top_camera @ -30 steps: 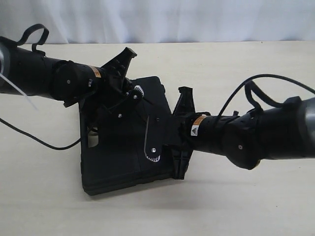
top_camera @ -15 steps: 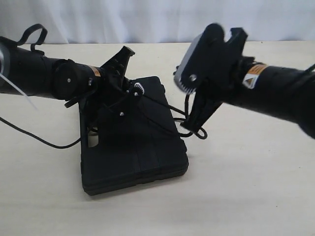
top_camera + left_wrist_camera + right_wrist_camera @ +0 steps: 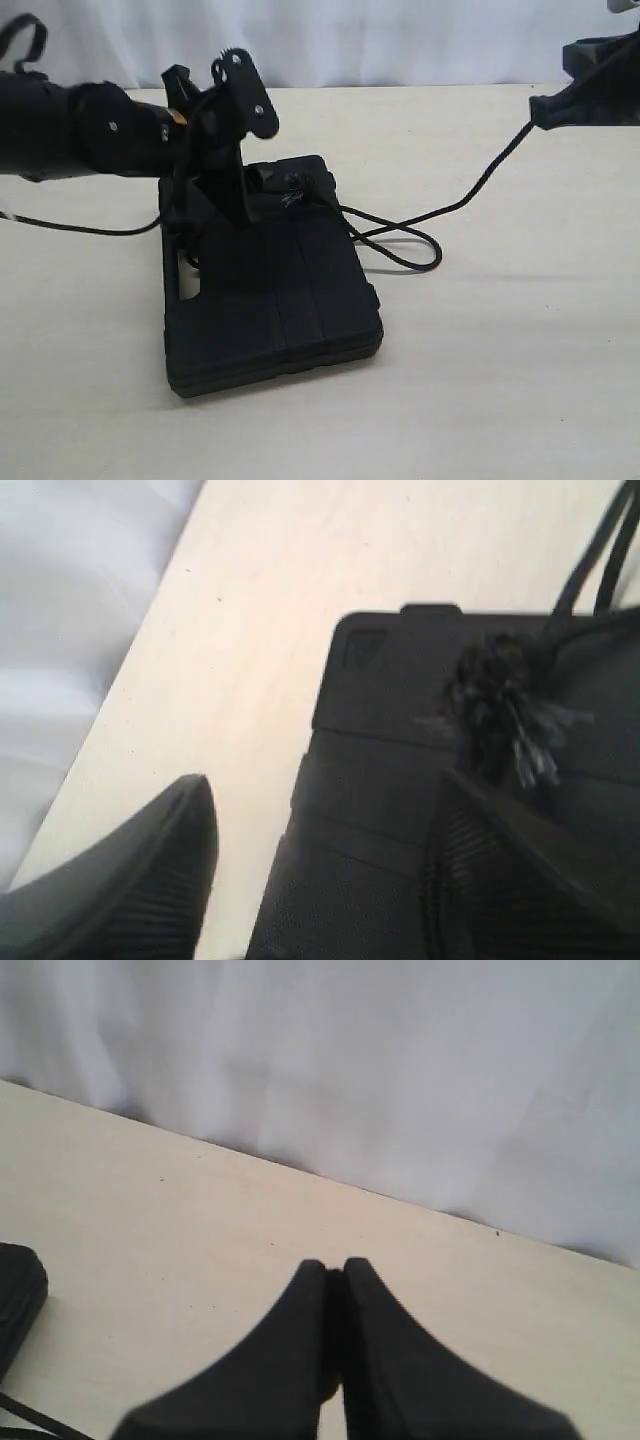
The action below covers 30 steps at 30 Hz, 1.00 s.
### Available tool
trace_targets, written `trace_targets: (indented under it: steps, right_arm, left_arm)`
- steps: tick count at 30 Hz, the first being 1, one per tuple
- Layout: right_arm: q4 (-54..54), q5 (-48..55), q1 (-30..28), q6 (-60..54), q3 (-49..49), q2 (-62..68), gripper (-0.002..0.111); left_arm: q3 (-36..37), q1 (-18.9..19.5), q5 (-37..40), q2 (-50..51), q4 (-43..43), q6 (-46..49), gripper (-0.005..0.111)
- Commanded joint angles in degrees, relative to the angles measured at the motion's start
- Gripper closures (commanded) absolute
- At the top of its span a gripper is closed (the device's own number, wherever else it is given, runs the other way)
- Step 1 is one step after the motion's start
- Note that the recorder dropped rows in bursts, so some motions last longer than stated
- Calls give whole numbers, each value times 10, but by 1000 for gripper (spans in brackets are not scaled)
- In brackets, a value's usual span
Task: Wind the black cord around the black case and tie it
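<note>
Exterior view: right gripper [image 3: 546, 108] now sits high at the far right of the table [image 3: 500, 380], well apart from the black case [image 3: 270, 300]. One second ago it was low against the case's right edge; half a second ago it was lifted just beside the far right corner with a loop dangling.

Right wrist view: fingers [image 3: 300, 1360] are pressed together. The black cord [image 3: 470, 195] runs straight into the tip, so I judge it clenched on the cord.

Cord path: frayed knot [image 3: 291, 194] on the case's top face near the far edge, off the right side, a slack crossed loop on the table, then up to the right gripper. Not taut yet.

Left gripper [image 3: 320, 790] now stands more upright over the case's far left part than before. Its fingers are spread with nothing between them but the case below, and the knot is just beside one finger.

Reading: the free length is being drawn out. No wrap around the case is visible and no tie is made, so the task looks to be early.
</note>
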Motion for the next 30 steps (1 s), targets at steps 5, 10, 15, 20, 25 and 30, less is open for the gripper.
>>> trace_targets:
  steps: [5, 10, 15, 20, 25, 30]
  right_arm:
    - [3, 41, -78, 37, 3, 13, 104]
    - [3, 54, -91, 37, 3, 24, 104]
    - [3, 57, -91, 37, 3, 24, 104]
    - [3, 56, -91, 37, 3, 24, 104]
    - [3, 55, -91, 37, 3, 24, 104]
    - [3, 53, -91, 37, 3, 24, 104]
  left_arm:
    - [-77, 119, 353, -48, 1, -328, 66]
    - [-94, 142, 512, -20, 172, -515, 66]
    - [-84, 140, 509, 14, 187, -598, 66]
    - [-84, 140, 496, 69, 123, -601, 66]
    - [-84, 140, 469, 111, 120, -601, 66]
    - [-84, 140, 419, 144, 106, -601, 66]
